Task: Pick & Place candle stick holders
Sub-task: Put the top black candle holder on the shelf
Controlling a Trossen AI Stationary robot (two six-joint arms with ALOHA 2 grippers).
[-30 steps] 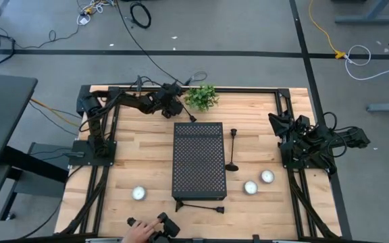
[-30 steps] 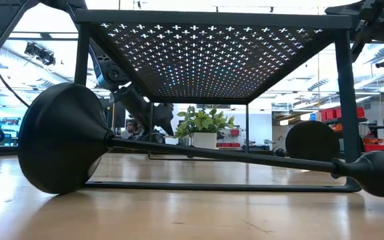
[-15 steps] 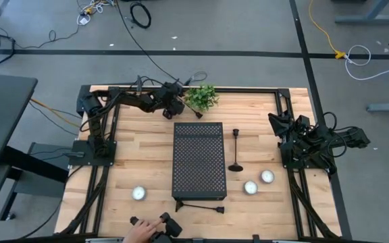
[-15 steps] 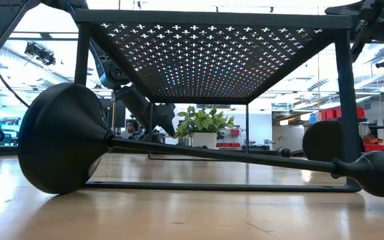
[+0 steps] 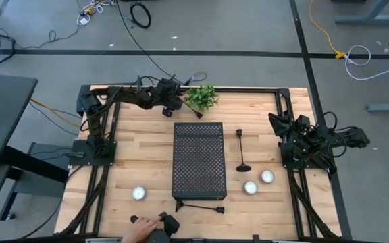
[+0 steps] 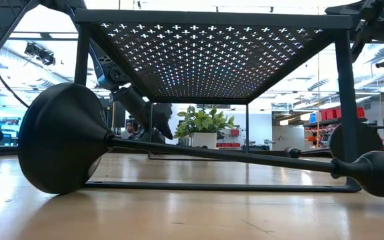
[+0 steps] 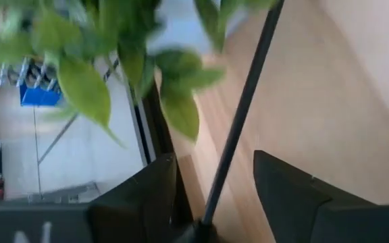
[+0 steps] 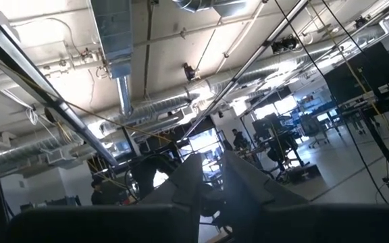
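Observation:
My left gripper (image 5: 172, 105) is at the table's far edge beside the plant (image 5: 202, 97), closing on a black candle stick holder (image 5: 190, 112) whose thin stem (image 7: 238, 128) runs out between the fingers. A second holder (image 5: 242, 150) lies on its side right of the black perforated box (image 5: 199, 160); its round base also shows in the low view (image 6: 355, 141). A third holder (image 5: 198, 207) lies on its side in front of the box, with its base (image 6: 62, 137) close in the low view. My right gripper (image 8: 212, 177) is shut and parked at the right edge (image 5: 309, 145). My left gripper is closing on the holder at the end where the stem widens (image 7: 200, 224), far back between its two fingers (image 7: 157, 196). The picture's lower edge cuts off that place. The stem runs along the fingers and sticks out past their tips toward the box.
Three small white candles lie on the table: one near left (image 5: 138, 194) and two near right (image 5: 250, 187), (image 5: 267, 177). A person's hand (image 5: 140, 233) holds a black object (image 5: 165, 225) at the near edge. The plant's leaves (image 7: 80, 88) are close to my left gripper.
My left gripper has stayed nearly in place, closing on its holder. The holder lying right of the box has rolled toward the table's right edge, untouched by any gripper.

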